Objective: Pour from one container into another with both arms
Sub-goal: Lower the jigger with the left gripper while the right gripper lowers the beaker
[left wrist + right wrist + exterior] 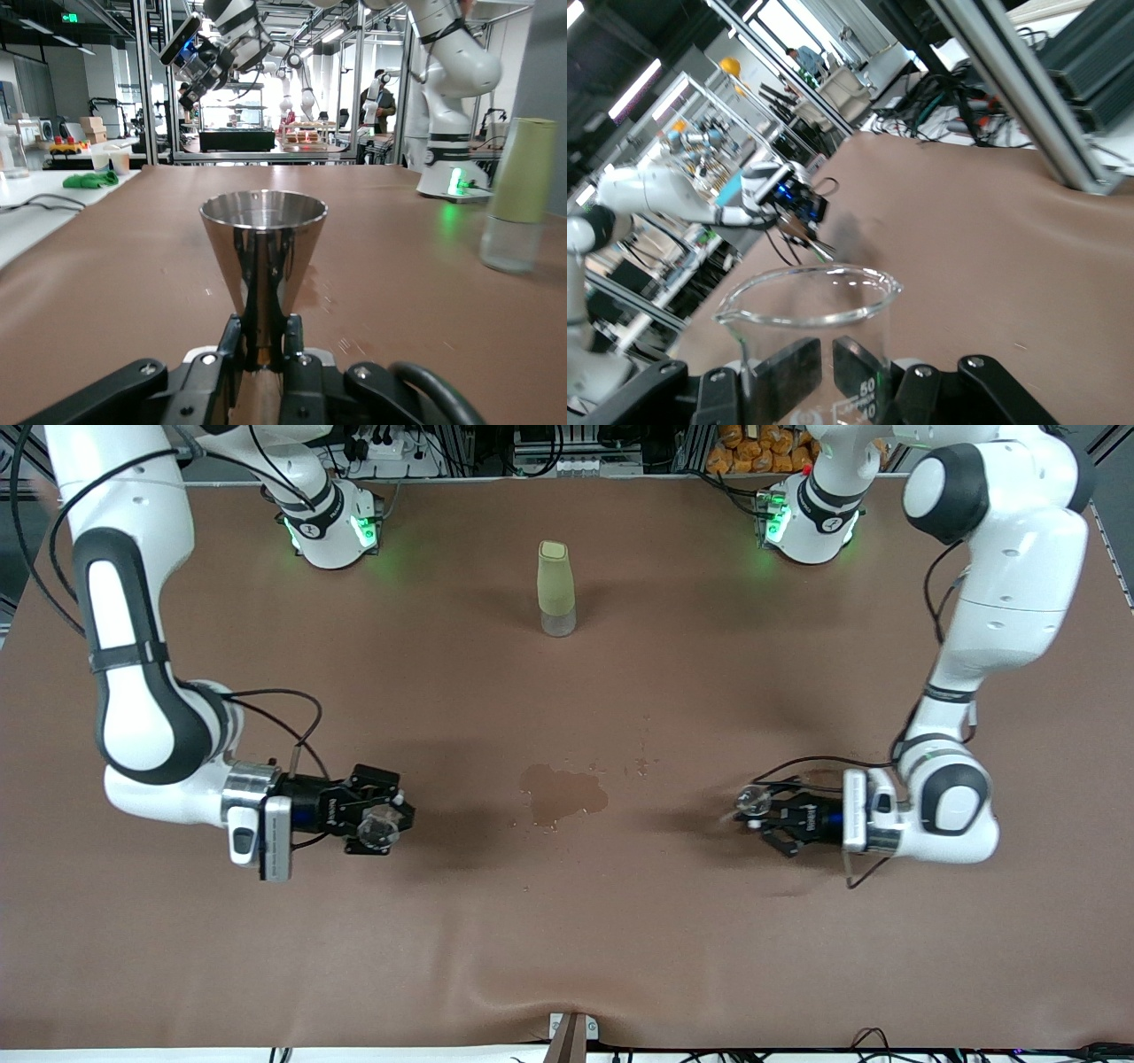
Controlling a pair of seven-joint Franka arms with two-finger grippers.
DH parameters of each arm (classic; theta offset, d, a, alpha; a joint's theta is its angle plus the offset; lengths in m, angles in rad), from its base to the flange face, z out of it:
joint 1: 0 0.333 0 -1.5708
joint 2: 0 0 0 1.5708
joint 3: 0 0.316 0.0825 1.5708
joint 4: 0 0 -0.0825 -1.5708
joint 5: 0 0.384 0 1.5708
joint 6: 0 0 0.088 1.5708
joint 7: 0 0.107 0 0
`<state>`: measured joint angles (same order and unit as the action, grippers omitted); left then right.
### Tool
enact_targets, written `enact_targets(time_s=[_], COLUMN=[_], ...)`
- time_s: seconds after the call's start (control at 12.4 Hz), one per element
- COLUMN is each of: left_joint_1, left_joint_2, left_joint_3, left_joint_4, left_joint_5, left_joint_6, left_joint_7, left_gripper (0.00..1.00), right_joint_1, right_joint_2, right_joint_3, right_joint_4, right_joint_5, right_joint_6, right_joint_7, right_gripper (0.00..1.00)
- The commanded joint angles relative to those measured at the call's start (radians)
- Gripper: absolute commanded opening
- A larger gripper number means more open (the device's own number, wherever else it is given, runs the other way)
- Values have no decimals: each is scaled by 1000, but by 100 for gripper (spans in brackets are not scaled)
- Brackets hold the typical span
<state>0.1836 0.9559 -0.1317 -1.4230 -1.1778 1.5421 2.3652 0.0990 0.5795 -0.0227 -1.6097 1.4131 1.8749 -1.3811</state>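
High front overview; two close wrist views sharing the table (673, 921).

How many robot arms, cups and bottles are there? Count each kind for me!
Robot arms: 2, the left arm's end effector and the right arm's end effector each holding a cup.
Cups: 2, a metal cup and a glass beaker.
Bottles: 1, a bottle with a yellow-green sleeve.
Total: 5

Left gripper (753, 808) and right gripper (383, 819) both clamped, facing inward.
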Motion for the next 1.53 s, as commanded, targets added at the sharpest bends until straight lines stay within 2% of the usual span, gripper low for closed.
enact_targets(time_s=[0.0, 0.16, 0.32, 0.89, 0.97, 1.05, 1.13, 1.45], left_joint_1=[92, 166, 209, 264, 270, 270, 270, 270], left_joint_2=[21, 24, 52, 81, 81, 81, 81, 77], left_joint_3=[-9, -9, -9, -5, -5, -5, -5, -5], left_joint_4=[1, 1, 3, 1, 1, 1, 1, 6], left_joint_5=[99, 186, 224, 308, 311, 313, 313, 325], left_joint_6=[-71, -74, -105, -123, -123, -123, -123, -125], left_joint_7=[3, -10, -8, 6, 15, 14, 17, 2], left_gripper=[0, 0, 0, 0, 4, 22, 99, 100], right_joint_1=[-77, -125, -163, -222, -234, -243, -249, -304], right_joint_2=[55, 94, 115, 290, 316, 342, 361, 376], right_joint_3=[10, 9, 9, 6, 6, 4, 1, -19], right_joint_4=[14, 10, 10, 27, 49, 83, 100, 103], right_joint_5=[-43, -83, -124, -111, -111, -111, -111, -92], right_joint_6=[-89, -103, -102, -74, -63, -62, -54, 6], right_joint_7=[-154, -296, -415, -804, -835, -867, -900, -1029], right_gripper=[0, 0, 0, 0, 0, 0, 0, 0])
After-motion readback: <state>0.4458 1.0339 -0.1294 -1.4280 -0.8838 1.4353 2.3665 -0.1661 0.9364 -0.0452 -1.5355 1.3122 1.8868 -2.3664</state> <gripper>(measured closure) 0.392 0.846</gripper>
